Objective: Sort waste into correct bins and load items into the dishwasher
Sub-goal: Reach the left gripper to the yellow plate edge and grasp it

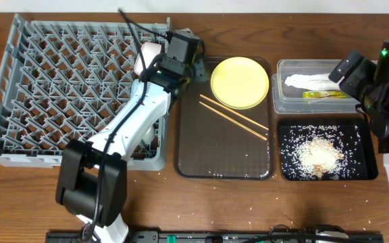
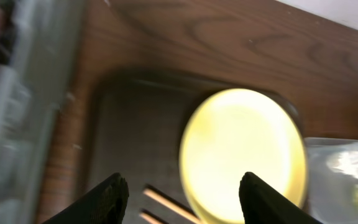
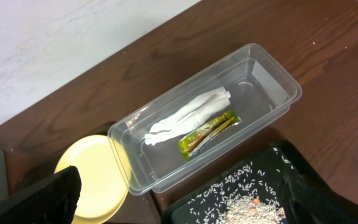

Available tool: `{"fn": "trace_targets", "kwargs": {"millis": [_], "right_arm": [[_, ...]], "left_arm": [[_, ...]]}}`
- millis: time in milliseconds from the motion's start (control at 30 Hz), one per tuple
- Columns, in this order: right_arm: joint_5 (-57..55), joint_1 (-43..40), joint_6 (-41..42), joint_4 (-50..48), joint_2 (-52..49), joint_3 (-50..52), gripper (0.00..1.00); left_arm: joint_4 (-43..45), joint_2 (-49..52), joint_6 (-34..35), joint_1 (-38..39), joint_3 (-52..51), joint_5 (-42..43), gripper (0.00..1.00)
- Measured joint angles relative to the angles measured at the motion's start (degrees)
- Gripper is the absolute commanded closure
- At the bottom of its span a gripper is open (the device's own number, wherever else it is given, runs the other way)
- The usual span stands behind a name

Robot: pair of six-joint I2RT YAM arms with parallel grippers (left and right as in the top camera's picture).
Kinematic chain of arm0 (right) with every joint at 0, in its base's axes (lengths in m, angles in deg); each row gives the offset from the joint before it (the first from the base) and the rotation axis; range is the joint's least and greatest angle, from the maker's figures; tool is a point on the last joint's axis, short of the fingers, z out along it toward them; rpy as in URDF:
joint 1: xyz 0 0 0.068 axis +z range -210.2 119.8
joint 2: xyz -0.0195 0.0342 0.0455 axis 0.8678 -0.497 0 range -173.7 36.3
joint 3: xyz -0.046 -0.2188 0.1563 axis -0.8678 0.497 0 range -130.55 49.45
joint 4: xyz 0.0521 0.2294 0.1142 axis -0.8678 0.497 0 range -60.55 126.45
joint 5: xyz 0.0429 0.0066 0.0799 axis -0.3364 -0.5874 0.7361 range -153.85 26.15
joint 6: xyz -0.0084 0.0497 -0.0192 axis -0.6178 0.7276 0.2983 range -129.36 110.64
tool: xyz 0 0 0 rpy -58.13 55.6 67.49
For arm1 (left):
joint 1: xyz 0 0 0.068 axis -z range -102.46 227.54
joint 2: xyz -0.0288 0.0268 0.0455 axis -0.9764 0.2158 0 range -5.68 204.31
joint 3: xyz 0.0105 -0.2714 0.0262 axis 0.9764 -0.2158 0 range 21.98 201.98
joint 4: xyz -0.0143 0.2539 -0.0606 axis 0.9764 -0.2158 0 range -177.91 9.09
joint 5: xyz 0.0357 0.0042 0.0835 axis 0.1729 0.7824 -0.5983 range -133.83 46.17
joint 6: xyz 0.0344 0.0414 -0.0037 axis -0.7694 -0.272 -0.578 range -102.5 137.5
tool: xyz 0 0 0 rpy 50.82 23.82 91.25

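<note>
Dark fingers of the left gripper frame the bottom of the blurred left wrist view, partly open and holding nothing. Beyond the gap between them lies the yellow plate, closer to the right finger. The chopsticks poke in just beside the left finger, their length cut off. Both rest on the brown serving tray, whose rim runs close along the dish rack outside the left finger. From overhead, a pinkish bowl in the rack is half hidden by that arm. The right gripper is wide and likewise empty. Ahead of its fingers the clear tub holds the tissue and wrapper. The black tray of rice crumbs lies between them, its near edge cut off.
</note>
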Motion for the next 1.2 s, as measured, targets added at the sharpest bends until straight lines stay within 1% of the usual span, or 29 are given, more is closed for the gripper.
{"fn": "trace_targets", "kwargs": {"millis": [133, 400, 533, 700, 767, 900, 1000, 1100, 1167, 1200], "right_arm": [[0.02, 0.0, 0.0, 0.0, 0.0, 0.0, 0.01], [0.02, 0.0, 0.0, 0.02, 0.0, 0.0, 0.01], [0.02, 0.0, 0.0, 0.02, 0.0, 0.0, 0.01], [0.02, 0.0, 0.0, 0.02, 0.0, 0.0, 0.01], [0.02, 0.0, 0.0, 0.0, 0.0, -0.02, 0.01], [0.02, 0.0, 0.0, 0.02, 0.0, 0.0, 0.01], [0.02, 0.0, 0.0, 0.02, 0.0, 0.0, 0.01], [0.02, 0.0, 0.0, 0.02, 0.0, 0.0, 0.01], [0.02, 0.0, 0.0, 0.0, 0.0, 0.0, 0.01], [0.02, 0.0, 0.0, 0.0, 0.0, 0.0, 0.01]], "left_arm": [[1.2, 2.73, 4.42, 2.21, 0.0, 1.05, 0.41], [8.07, 12.39, 12.39, 6.95, 0.0, -3.13, 0.41], [10.1, 15.76, 14.34, 6.69, 0.0, -3.96, 0.41], [12.07, 17.46, 14.95, 5.7, 0.0, -3.93, 0.42], [13.49, 17.9, 15.12, 5.44, 0.0, -3.17, 0.46], [16.46, 19.12, 15.76, 5.31, 0.0, -1.03, 0.59], [17.7, 20.06, 16.22, 5.35, 0.0, 0.17, 0.6], [17.88, 20.17, 17.84, 5.35, 0.0, 0.57, 0.63], [18.01, 20.31, 19.63, 5.31, 0.04, 0.68, 0.69], [18.05, 20.5, 20.83, 5.27, 0.13, 0.63, 0.74]]}}
